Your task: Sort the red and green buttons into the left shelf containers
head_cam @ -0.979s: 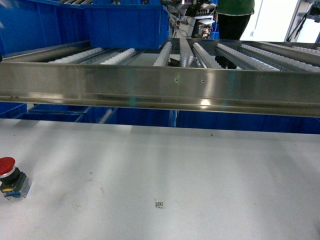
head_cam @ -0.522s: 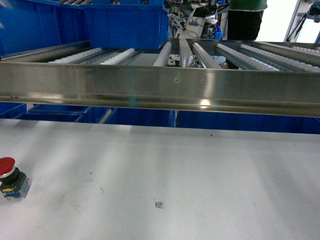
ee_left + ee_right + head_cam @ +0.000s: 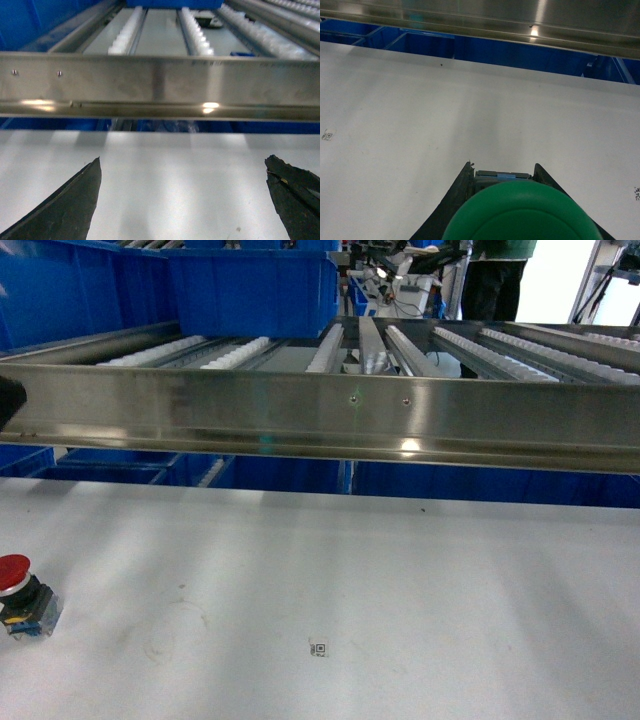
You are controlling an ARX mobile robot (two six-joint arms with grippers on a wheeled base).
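The red button (image 3: 20, 592) lies on the white table (image 3: 400, 570) at the near left edge of the head view, red cap up on its black body. A green button (image 3: 522, 214) fills the bottom of the right wrist view, and my right gripper (image 3: 502, 172) is shut on it above the table. My left gripper (image 3: 182, 167) is open with nothing between its fingers (image 3: 65, 205), and it faces the steel shelf rail (image 3: 160, 85). The blue left shelf containers (image 3: 250, 285) stand at the back left of the roller shelf. The right gripper is outside the head view.
A steel rail (image 3: 320, 420) fronts the roller shelf (image 3: 480, 350) across the whole head view. More blue bins (image 3: 100, 465) sit under it. A small printed tag (image 3: 319, 648) lies on the table. A person (image 3: 500, 280) stands behind the shelf.
A dark shape has come in at the left edge of the head view, in front of the rail. The person behind the shelf has moved right. The red button has not moved.
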